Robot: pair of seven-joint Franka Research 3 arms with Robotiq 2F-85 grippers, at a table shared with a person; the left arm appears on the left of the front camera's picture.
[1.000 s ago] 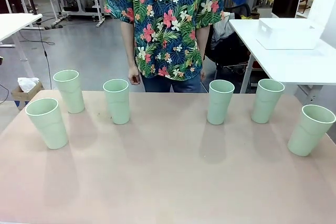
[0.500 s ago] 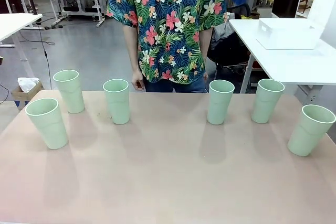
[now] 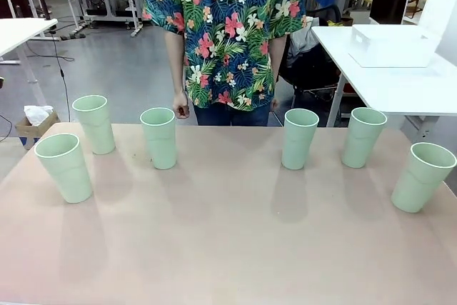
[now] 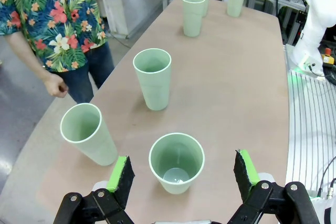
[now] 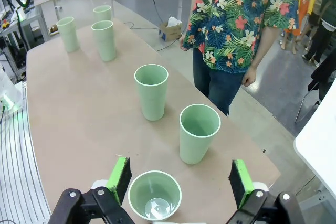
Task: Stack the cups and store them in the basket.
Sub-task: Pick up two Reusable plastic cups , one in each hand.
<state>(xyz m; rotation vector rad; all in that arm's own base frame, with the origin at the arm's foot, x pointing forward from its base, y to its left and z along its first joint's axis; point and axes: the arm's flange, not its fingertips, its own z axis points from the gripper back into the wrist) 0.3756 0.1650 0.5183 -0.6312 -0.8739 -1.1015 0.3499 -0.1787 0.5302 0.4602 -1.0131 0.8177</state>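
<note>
Although the person (image 3: 227,33) had swayed a little toward the robot's right and settled back within the last second, nothing that mattered to the job had moved. All six cups (image 3: 158,138) stood where they had been, upright, rims up and well apart on the table (image 3: 228,248). Three were to the robot's left of the person and three to the right, with a bare gap straight in front of the person. The person's hand (image 3: 181,110) hung loose at the side, short of the nearest cup, and had touched none. The basket (image 3: 393,46) sat on a white side table (image 3: 428,91), to the right of and behind the person, well apart from every cup.

The left gripper (image 4: 182,161) had its jaws spread wide and empty. The cup farthest left of the person (image 4: 173,179) showed between the pads, lower down, and I judged the fingers clear of it. The right gripper (image 5: 180,171) was likewise spread and holding nothing, above the cup farthest right of the person (image 5: 155,198).

From that I judged that stacking had not begun: no cup was nested in another, and none was in the basket. Each arm looked lined up for a first pick on its outer cup. The basket would need bringing within reach, or the stack carrying to it.
</note>
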